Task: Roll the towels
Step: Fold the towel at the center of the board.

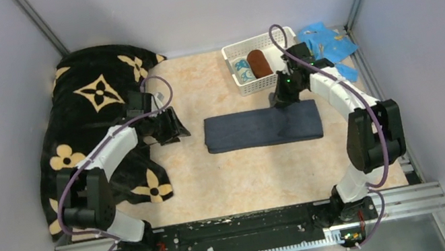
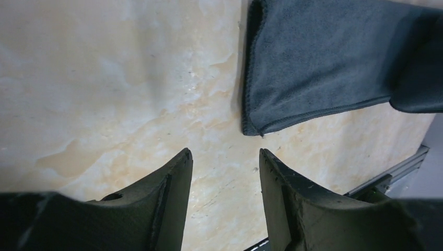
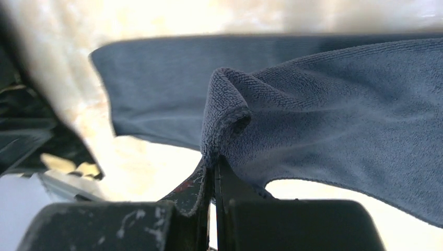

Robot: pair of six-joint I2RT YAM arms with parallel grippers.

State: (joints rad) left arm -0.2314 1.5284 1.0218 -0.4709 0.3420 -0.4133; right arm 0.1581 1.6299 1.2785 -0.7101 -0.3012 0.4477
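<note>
Enclosure: pale grey walls around a beige marbled table top, two arms bolted at its near edge. Item, large black blanket with tan flower motifs, heaped along the left side and far-left corner. Item, long dark slate grey-blue towel, folded into a flat band at the table's centre, lying left to right, its far-right edge lifted into a small peak. Item, white slotted plastic basket, far right of centre, just beyond the slate towel. Item, bright light-blue cloth, crumpled in the far-right corner beside the basket. Item, small rust-brown towel, rolled, lying in the basket. Item, small teal-and-white patterned towel, rolled, in the basket to the left of the brown one. Item, right gripper, jaws pressed together on a puckered fold of the slate towel at that lifted edge. Item, left gripper, jaws apart and holding nothing, poised over bare table just off the slate towel's left end, near the blanket's edge.
</note>
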